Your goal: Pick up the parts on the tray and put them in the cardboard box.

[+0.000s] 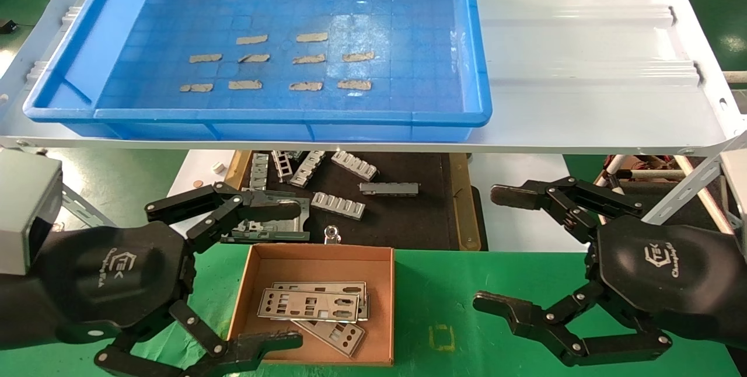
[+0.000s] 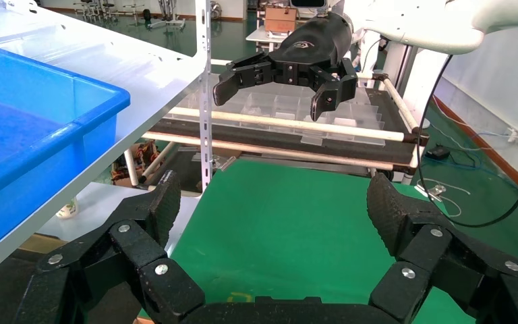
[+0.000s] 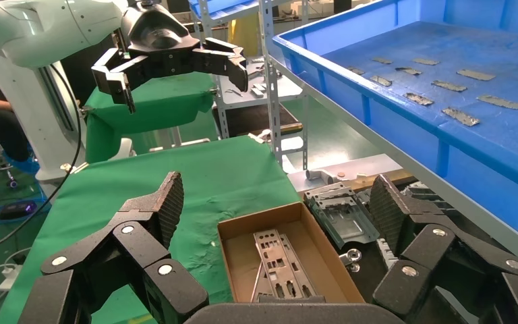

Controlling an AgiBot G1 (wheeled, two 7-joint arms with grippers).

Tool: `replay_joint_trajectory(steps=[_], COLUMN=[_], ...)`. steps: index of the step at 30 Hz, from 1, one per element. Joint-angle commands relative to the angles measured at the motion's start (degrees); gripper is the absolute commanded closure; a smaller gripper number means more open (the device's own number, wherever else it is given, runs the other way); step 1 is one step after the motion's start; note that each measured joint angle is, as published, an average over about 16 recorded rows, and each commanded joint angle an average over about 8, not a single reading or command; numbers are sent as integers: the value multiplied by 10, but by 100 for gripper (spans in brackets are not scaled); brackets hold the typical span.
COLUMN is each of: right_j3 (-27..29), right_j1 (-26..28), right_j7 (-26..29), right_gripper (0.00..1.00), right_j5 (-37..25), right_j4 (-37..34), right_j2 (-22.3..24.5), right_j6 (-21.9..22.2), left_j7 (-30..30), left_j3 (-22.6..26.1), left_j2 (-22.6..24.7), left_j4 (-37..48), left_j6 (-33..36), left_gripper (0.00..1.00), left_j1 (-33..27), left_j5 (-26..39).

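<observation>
Head view: the white metal shelf (image 1: 583, 73) fills the top of the picture, and on its left half sits the tray (image 1: 76, 62), bright blue, with only tan tape strips (image 1: 251, 39) dotted over its grid floor. No plate shows on that floor. Below the shelf's front edge runs the green table cover (image 1: 467, 295), and behind it lies the black mat (image 1: 408, 213) with its wooden edges, carrying a scatter of ribbed grey bars (image 1: 338, 205).

Now the arms. The left gripper (image 1: 274, 275) hangs low on the left, its fingers spread wide apart and empty, one finger over the far-left corner of the cardboard box (image 1: 382, 307), the other over its near edge. The right gripper (image 1: 496, 248) hovers on the right above the green cover, well clear of the box, fingers equally wide and holding nothing.

The cardboard box sits on the green cover just in front of the mat. Inside it are the parts (image 1: 309, 305), silver-grey punched plates stacked flat on the floor of the box, the top one lying crosswise and another poking out slantwise beneath it. One more punched metal piece (image 1: 280, 228) rests at the mat's near edge, just behind the box. The right wrist view shows the same plates (image 3: 276, 263) flat in the box.
</observation>
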Motion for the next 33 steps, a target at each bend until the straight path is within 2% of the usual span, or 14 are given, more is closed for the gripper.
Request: replay_joint_trajectory(steps=[1, 33], right_j3=[0, 0], right_j1=[0, 0], right_j7=[0, 0], right_gripper=[0, 0], right_j5=[0, 0], right_j4=[0, 0], right_j2=[0, 0], right_j6=[0, 0], left_j7=[0, 0], left_j3=[0, 0], left_j2=[0, 0], left_j4=[0, 0], left_j6=[0, 0], left_gripper=[0, 0], left_j1=[0, 0], left_j5=[0, 0])
